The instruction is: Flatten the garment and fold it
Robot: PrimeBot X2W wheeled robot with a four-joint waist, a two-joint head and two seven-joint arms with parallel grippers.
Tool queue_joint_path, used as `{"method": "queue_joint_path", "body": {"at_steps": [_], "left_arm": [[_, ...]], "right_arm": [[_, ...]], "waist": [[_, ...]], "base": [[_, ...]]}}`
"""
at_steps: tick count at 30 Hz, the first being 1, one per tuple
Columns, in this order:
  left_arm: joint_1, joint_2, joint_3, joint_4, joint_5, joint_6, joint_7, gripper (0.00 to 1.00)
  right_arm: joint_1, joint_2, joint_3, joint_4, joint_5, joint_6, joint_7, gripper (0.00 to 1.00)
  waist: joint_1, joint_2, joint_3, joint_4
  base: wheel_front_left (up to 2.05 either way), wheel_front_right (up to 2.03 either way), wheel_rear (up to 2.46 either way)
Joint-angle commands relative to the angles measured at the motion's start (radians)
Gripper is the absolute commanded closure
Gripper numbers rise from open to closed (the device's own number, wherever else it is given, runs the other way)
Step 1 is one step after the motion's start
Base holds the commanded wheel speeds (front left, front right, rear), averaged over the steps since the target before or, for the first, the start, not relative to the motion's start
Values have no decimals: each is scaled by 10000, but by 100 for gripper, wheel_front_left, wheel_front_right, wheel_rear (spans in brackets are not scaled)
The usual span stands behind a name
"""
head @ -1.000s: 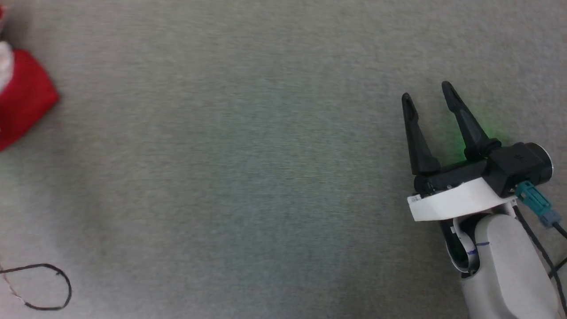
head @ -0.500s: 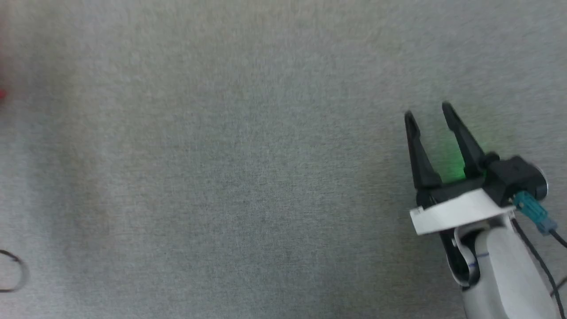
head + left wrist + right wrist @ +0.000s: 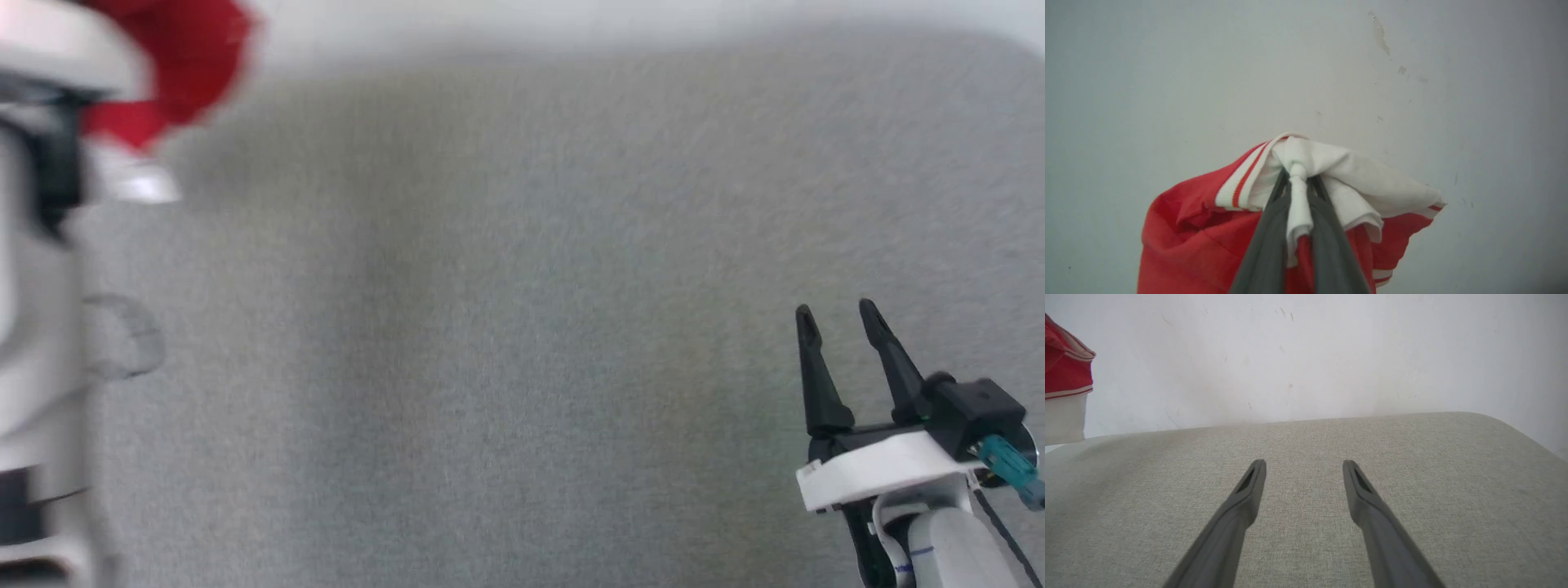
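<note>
Two dark fingers of your left end effector (image 3: pixel 1298 178) are closed almost fully, and between them they pinch a twisted fold of white cloth that belongs to the garment (image 3: pixel 1180 237). In the left wrist view the white sleeve (image 3: pixel 1372 183) is bunched over and around the fingertips. A band of red-and-white striped trim (image 3: pixel 1240 181) runs just beside them on the left of that view. The red body of the garment hangs crumpled on both sides of the fingers. Behind it you see a pale wall (image 3: pixel 1167 61) with a few small marks.

In the head view the garment is a blurred red and white shape in the upper left corner, near the far edge of the grey tabletop (image 3: pixel 490 327). The pale left forearm (image 3: pixel 37 269) runs along the left edge of that view, also blurred. You cannot tell whether the lowest part of the garment touches the tabletop.

Your right end effector (image 3: pixel 836 312) is at the lower right of the head view, well apart from the garment. Its fingers are spread wide and hold nothing. In the right wrist view they point over the bare tabletop toward the wall, and the garment hangs at the far left of that view.
</note>
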Motion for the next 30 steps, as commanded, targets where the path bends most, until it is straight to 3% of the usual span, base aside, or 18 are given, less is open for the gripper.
{"method": "queue_joint_path", "body": {"at_steps": [1, 8, 12, 19, 29, 30], "left_arm": [[-216, -392, -255, -43, -95, -113, -91, 100], [-421, -2601, -1731, 386, -757, -616, -9, 100], [184, -3330, -2399, 980, -1155, -802, 265, 100], [1843, -3675, -3600, 2626, -1700, -997, 1527, 100], [3606, -3448, -4768, 4551, -1969, -1237, 4150, 100], [3686, -3428, -4859, 4612, -1981, -1255, 4342, 58]], "right_arm": [[118, -20, -6, -20, 69, -19, -29, 0], [382, -20, 62, -14, 198, -19, -29, 0], [446, -20, 93, 27, 306, -19, -30, 0], [575, -20, 197, 65, 341, -19, -30, 0], [630, -20, 245, 161, 317, -19, 63, 0], [634, -20, 254, 163, 312, -19, 76, 0]], "waist": [[3, 0, -1178, -530], [3, 0, -1430, -1225], [3, 0, -1440, -1638], [3, 0, -1329, -2015], [3, 0, -1318, -1897], [3, 0, -1324, -1855]], "base": [[0, 0, 0], [0, 0, 0], [0, 0, 0], [0, 0, 0], [0, 0, 0], [0, 0, 0]]}}
